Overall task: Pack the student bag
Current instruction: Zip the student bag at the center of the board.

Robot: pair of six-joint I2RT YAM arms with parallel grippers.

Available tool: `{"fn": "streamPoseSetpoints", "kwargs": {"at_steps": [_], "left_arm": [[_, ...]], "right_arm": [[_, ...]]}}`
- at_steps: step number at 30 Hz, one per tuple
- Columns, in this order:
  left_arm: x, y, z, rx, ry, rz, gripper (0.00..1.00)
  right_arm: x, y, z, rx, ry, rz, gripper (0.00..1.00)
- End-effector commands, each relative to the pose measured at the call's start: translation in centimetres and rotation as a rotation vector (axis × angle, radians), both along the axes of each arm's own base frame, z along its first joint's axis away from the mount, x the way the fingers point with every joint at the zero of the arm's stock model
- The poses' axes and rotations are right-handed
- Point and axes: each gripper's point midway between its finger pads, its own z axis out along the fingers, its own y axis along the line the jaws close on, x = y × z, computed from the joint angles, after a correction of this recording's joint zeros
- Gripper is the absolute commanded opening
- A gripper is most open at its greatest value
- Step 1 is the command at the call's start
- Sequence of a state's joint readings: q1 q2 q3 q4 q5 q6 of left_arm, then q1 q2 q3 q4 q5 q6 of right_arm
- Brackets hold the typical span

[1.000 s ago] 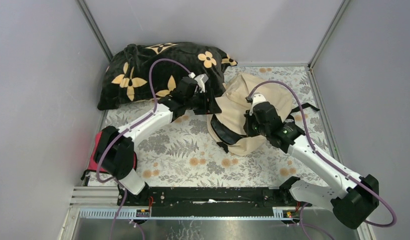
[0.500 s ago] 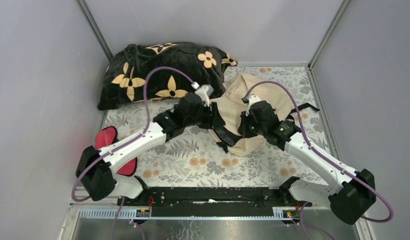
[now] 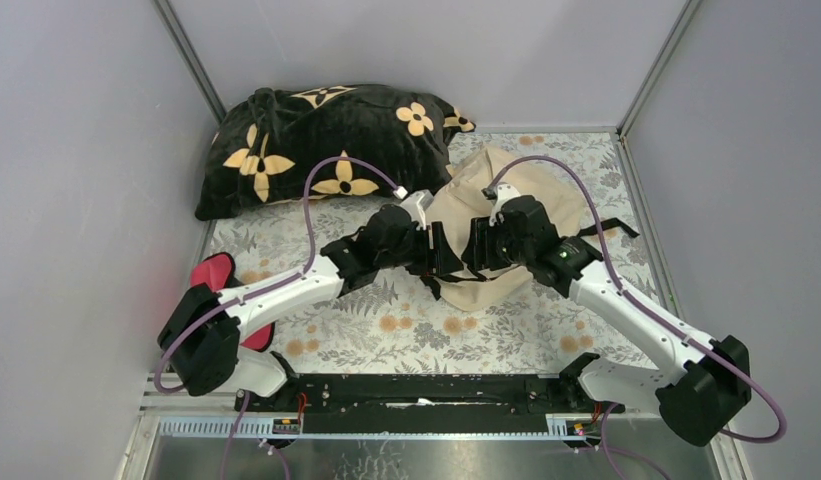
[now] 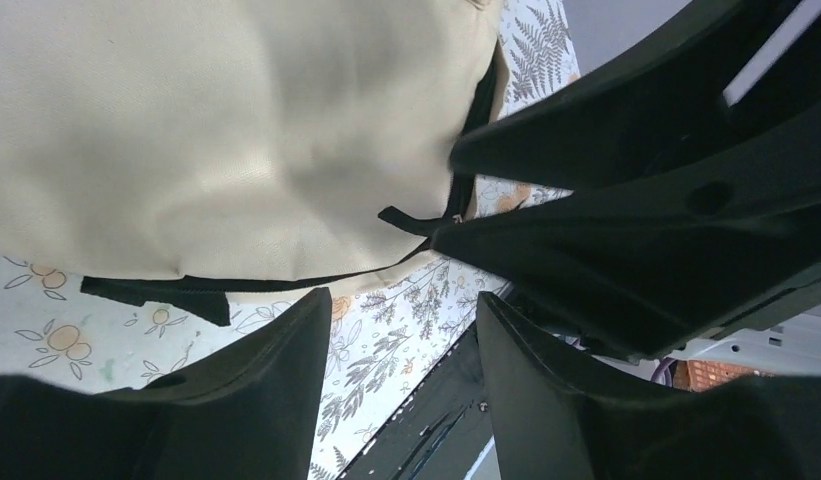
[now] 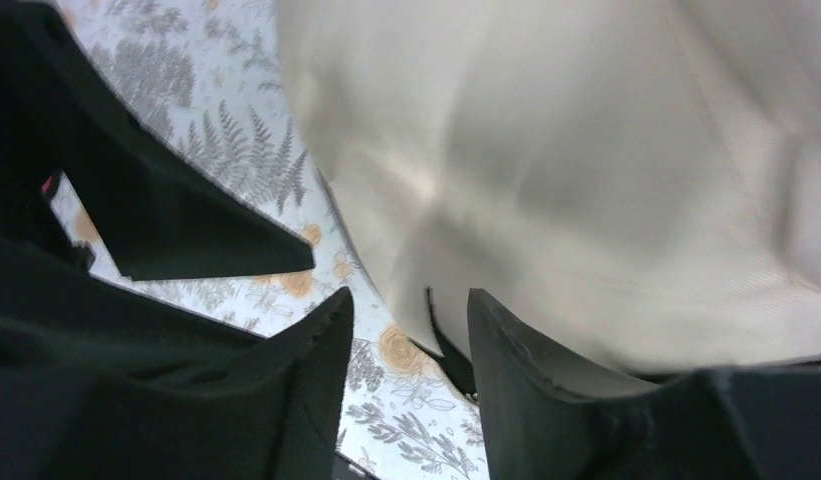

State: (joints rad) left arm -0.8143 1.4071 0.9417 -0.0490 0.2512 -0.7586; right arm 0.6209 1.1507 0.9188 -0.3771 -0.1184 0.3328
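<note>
The student bag (image 3: 491, 205) lies slumped on the flowered tablecloth (image 3: 366, 320), at about 2 to 3 o'clock from the table's middle, its cream fabric creased and loose. A black strap (image 3: 614, 222) trails off its edge toward 3 o'clock.

Both arms meet over the bag's near-left corner. The left gripper (image 4: 401, 300) comes in from 8 o'clock with its fingers apart; only tablecloth shows in the gap, and the bag's black-trimmed edge lies just beyond the tips. The right gripper (image 5: 411, 300) comes in from 4 o'clock, fingers also apart with nothing clamped; a short black tab of the bag shows through the gap. The two grippers face each other tip to tip and very close, so each fills a good part of the other's wrist view and hides that corner of the bag from above.

A large black pillow (image 3: 326, 140) with yellow flowers fills the 11 o'clock corner, its right end just beside the bag. A red pouch (image 3: 214, 272) lies at 8 o'clock, partly hidden under the left arm (image 3: 286, 285).
</note>
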Motion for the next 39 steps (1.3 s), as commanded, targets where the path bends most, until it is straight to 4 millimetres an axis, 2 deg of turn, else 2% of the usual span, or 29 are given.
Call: {"fn": "streamPoseSetpoints", "kwargs": {"at_steps": [1, 5, 8, 16, 21, 26, 34, 39], "left_arm": [[-0.2, -1.7, 0.8, -0.045, -0.031, -0.021, 0.62], [-1.1, -3.2, 0.3, 0.015, -0.03, -0.06, 0.64], [-1.5, -4.3, -0.3, 0.034, 0.0, -0.074, 0.66], [0.7, -4.7, -1.6, 0.06, 0.044, 0.066, 0.63], [1.9, -5.5, -1.9, 0.064, 0.031, 0.083, 0.63], [1.9, -6.5, -3.0, 0.062, 0.077, 0.053, 0.64], [2.2, -6.5, -2.9, 0.008, 0.122, 0.042, 0.62], [1.8, -7.4, -2.9, -0.018, 0.162, 0.007, 0.64]], "right_arm": [[2.1, -3.3, 4.3, -0.039, -0.157, -0.191, 0.55], [2.3, -8.1, 4.7, -0.108, -0.201, -0.432, 0.63], [1.6, -9.7, 4.2, -0.102, -0.192, -0.503, 0.66], [0.7, -9.7, 3.0, -0.086, -0.148, -0.509, 0.66], [0.4, -10.3, 2.2, -0.112, -0.121, -0.527, 0.66], [-0.9, -11.5, 0.7, -0.122, -0.062, -0.605, 0.75], [-1.4, -10.7, -0.8, -0.079, -0.006, -0.608, 0.75], [-1.5, -10.6, -1.8, -0.085, 0.026, -0.618, 0.76]]}}
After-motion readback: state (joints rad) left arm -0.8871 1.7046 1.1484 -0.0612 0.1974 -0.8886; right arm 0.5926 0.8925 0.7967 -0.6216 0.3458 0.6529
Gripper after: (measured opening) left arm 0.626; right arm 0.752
